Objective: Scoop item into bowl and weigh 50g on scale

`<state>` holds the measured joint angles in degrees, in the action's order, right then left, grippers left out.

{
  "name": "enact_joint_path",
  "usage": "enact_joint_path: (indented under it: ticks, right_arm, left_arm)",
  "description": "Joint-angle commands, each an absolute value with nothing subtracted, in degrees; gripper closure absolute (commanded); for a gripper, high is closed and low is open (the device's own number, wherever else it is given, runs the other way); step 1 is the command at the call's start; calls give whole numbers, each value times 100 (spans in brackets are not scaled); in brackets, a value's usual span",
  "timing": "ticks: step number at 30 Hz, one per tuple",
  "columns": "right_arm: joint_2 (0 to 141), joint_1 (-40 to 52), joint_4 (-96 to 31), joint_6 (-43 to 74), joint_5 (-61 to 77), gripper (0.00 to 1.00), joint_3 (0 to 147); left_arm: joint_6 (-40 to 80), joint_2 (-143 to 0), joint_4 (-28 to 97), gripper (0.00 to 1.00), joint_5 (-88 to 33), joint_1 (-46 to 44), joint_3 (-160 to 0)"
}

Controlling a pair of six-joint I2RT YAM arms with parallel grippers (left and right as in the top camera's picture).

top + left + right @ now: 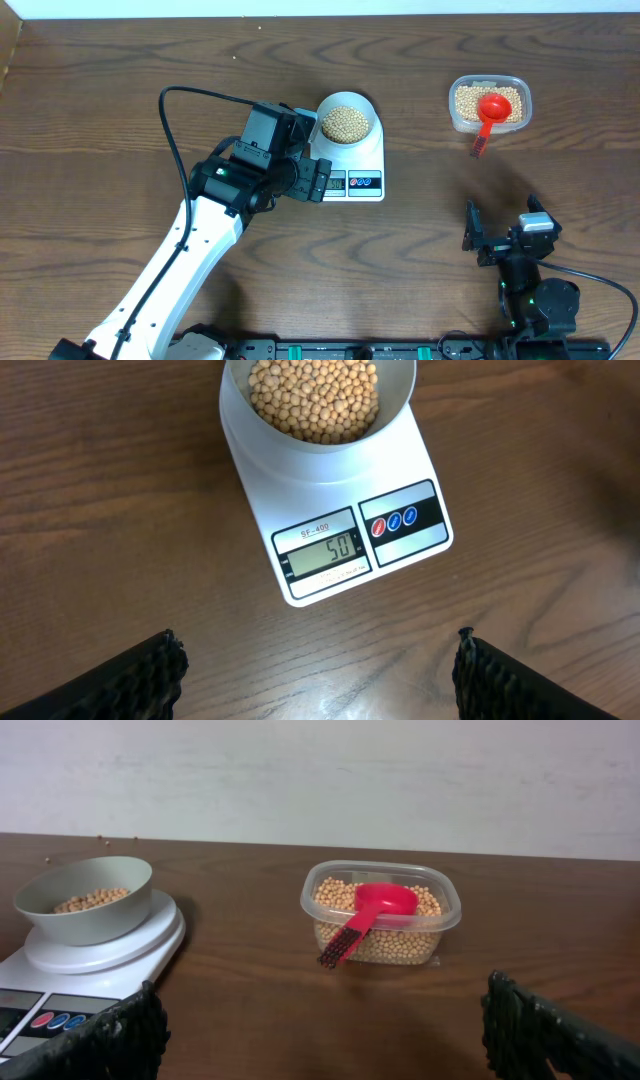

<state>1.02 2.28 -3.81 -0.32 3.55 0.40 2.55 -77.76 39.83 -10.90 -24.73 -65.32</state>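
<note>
Bowl (pixel 398 390) of soybeans (pixel 315 400) is parked on the scale (pixel 330 495), 50 shown; left gripper (pixel 318 675) and right gripper (pixel 325 1030) are spread wide, empty.

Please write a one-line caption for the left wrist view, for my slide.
Bowl of beans on the scale, display showing 50, left gripper open above the table.

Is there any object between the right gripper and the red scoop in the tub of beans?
No, nothing visible. Only bare table lies between the right gripper and the red scoop, which rests in the clear tub with its handle over the near rim.
</note>
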Motion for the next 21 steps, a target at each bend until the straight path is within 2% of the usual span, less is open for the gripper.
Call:
enact_joint_path:
  ticks: [1, 11, 14, 21]
  right_arm:
    - [113, 270, -408, -73, 316, 1, 32]
    - [113, 270, -410, -73, 316, 1, 32]
    - [113, 270, -410, -73, 316, 1, 32]
    - [113, 270, -408, -73, 316, 1, 32]
  left_arm:
    - [196, -7662, 3986, 12, -1138, -2445, -6506]
    - [191, -7662, 4040, 12, -1131, -2449, -6504]
    - [167, -7620, 3990, 12, -786, -2438, -6504]
    - [169, -6796, 3642, 12, -707, -1712, -6497]
